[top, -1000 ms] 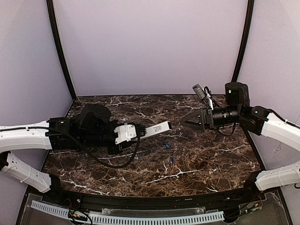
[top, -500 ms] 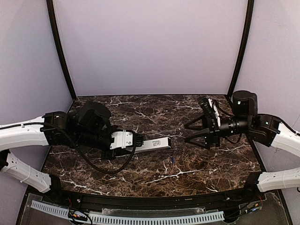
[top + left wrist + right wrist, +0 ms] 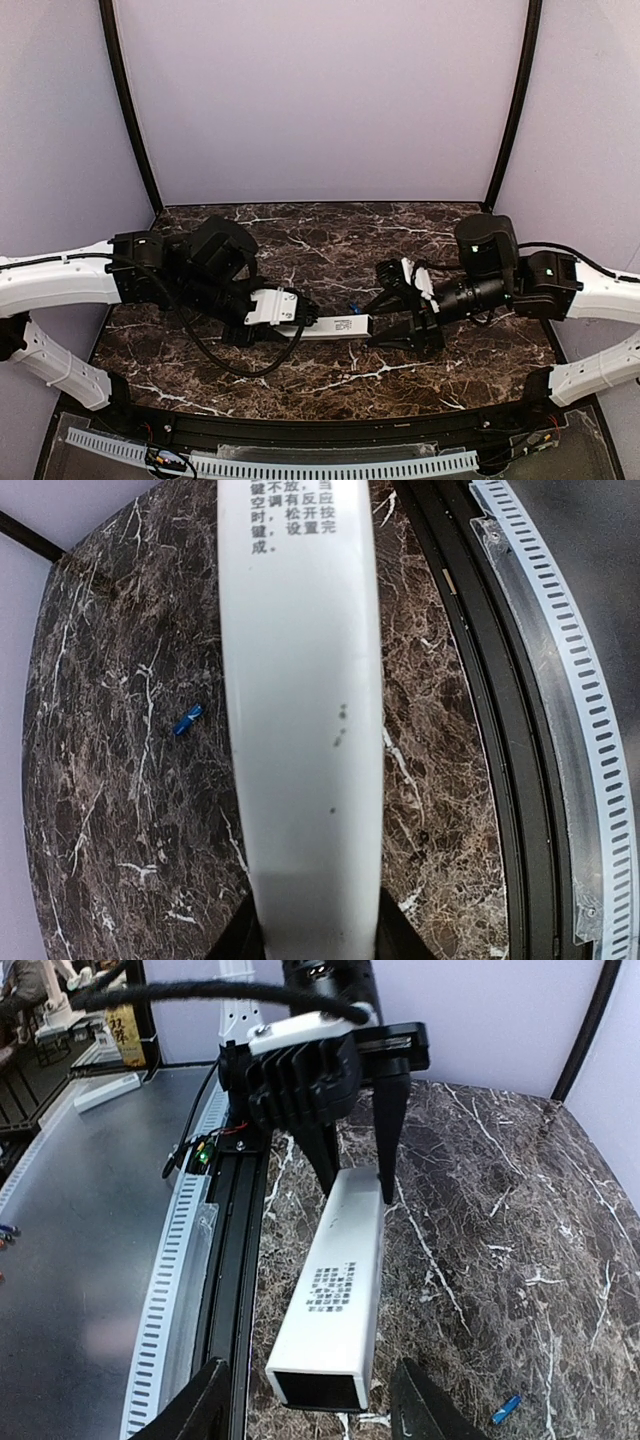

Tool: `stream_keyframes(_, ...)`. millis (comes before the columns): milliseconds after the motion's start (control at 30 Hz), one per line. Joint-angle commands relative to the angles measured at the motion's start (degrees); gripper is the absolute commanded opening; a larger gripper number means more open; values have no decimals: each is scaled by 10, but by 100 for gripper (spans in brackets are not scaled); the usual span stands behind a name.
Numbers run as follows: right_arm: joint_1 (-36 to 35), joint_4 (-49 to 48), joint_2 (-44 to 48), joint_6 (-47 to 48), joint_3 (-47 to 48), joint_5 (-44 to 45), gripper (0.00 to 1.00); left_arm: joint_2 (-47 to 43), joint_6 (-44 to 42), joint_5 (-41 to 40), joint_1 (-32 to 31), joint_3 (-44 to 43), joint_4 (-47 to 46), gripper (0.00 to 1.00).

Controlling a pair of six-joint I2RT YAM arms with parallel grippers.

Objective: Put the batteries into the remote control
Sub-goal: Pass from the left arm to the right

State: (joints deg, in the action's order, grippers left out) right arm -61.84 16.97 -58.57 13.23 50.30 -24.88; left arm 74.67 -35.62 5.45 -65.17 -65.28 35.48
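Observation:
My left gripper (image 3: 300, 323) is shut on one end of the remote control (image 3: 337, 326), a slim white stick held level just above the marble table (image 3: 300, 235). The remote fills the left wrist view (image 3: 300, 680), clamped between my fingers at the bottom. My right gripper (image 3: 388, 321) is open, and its fingertips flank the remote's free end. In the right wrist view the remote (image 3: 340, 1270) shows a dark open end between my spread fingers (image 3: 205, 1405). One blue battery (image 3: 352, 307) lies on the table beside the remote; it also shows in both wrist views (image 3: 187, 719) (image 3: 506, 1408).
A black rail and a white perforated strip (image 3: 300, 465) run along the table's near edge, also seen in the left wrist view (image 3: 560, 680). Purple walls and black corner poles (image 3: 130, 110) close in the back and sides.
My left arm carried the remote to the right and nearer. My right gripper came down and left, staying open, until its fingertips reached the remote's free end.

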Motion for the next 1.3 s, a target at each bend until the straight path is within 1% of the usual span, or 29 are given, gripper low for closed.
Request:
stream_keyframes(0,-34,30,-26,31,26,56,51,-4,-11,29,-3,-26,12,4)
stream_keyframes(133,-43,31,-38,37,25,76,48,-1,-14,33,-2,-26,8,3)
stream_keyframes(300,-47,22,-32,36,26,98,42,4,-13,35,-2,-24,8,3)
stream_keyframes(600,-52,20,-34,42,31,108,33,13,-10,52,-2,-30,9,3)
stream_keyframes(700,-54,21,-36,42,33,110,33,20,-9,54,-2,-34,13,3)
stream_keyframes(933,-57,22,-42,42,36,112,37,29,-3,58,-1,-39,15,3)
stream_keyframes(1000,-57,21,-43,43,36,112,37,28,-1,62,0,-38,11,3)
stream_keyframes(1133,-57,22,-43,45,35,117,33,27,1,68,5,-37,7,3)
stream_keyframes(1267,-57,23,-40,44,31,120,25,25,3,72,8,-33,3,3)
